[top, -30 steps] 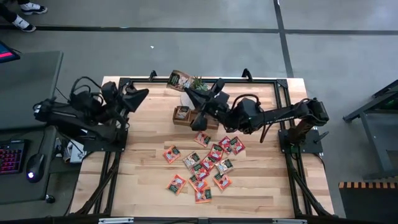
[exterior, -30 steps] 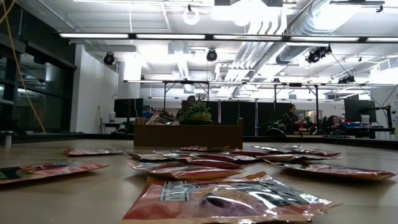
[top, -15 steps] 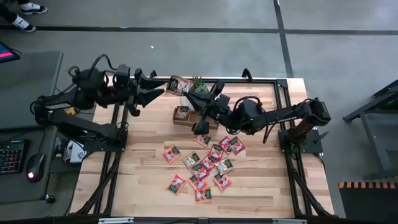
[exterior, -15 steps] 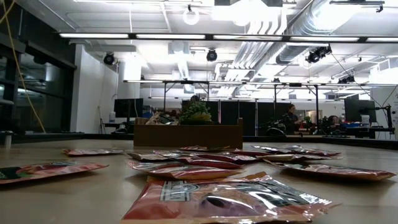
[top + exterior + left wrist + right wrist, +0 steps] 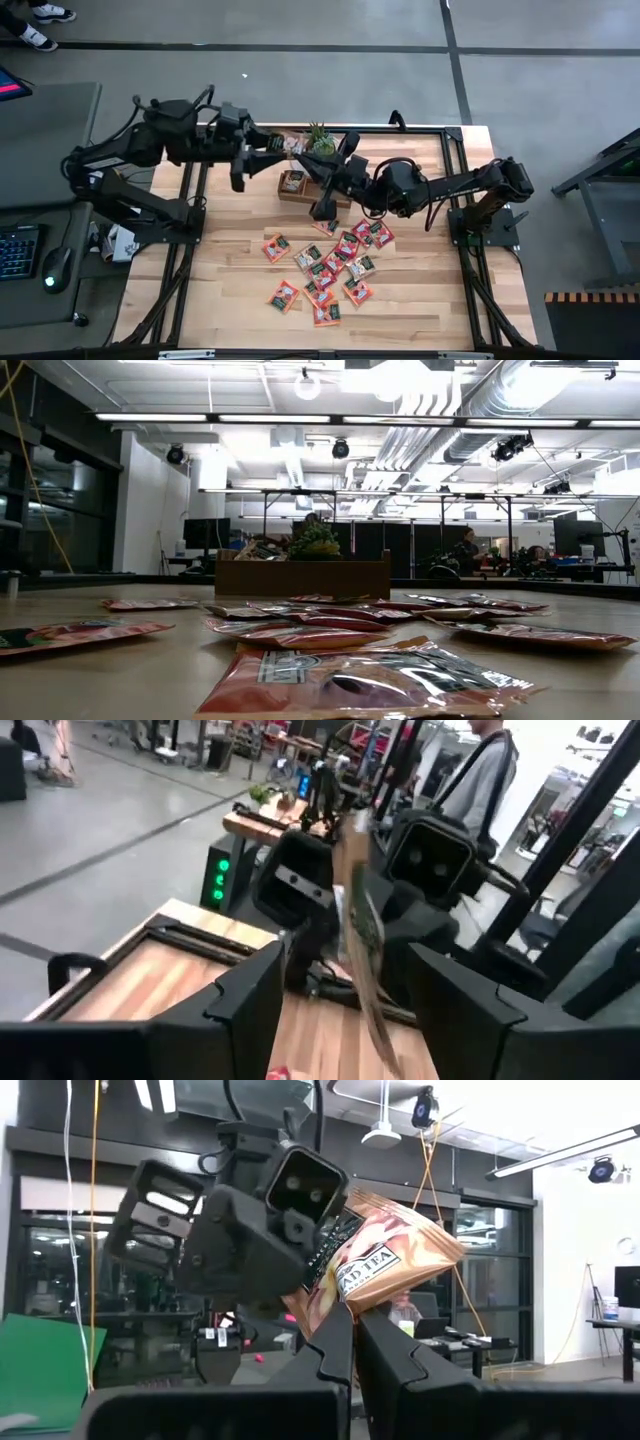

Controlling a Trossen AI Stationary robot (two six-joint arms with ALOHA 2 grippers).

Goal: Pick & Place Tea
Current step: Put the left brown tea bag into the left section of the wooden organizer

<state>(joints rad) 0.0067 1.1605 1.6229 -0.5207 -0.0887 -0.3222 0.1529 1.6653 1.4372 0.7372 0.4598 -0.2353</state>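
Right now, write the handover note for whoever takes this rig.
Right gripper: shut on a beige tea sachet, held in the air above the far side of the table.
Left gripper: open, its fingers on either side of that sachet, not yet closed.
Wooden tray: at least one sachet in it.
Loose sachets: scattered mid-table, nearer than the tray.
Done: one sachet lifted.
Left: probably finish the hand-over, place it, then clear the pile.

The left gripper [image 5: 345, 1005] has its jaws apart around a tea sachet [image 5: 360, 935] seen edge-on, held up by the right gripper [image 5: 340, 850] above the wooden surface [image 5: 150, 975]
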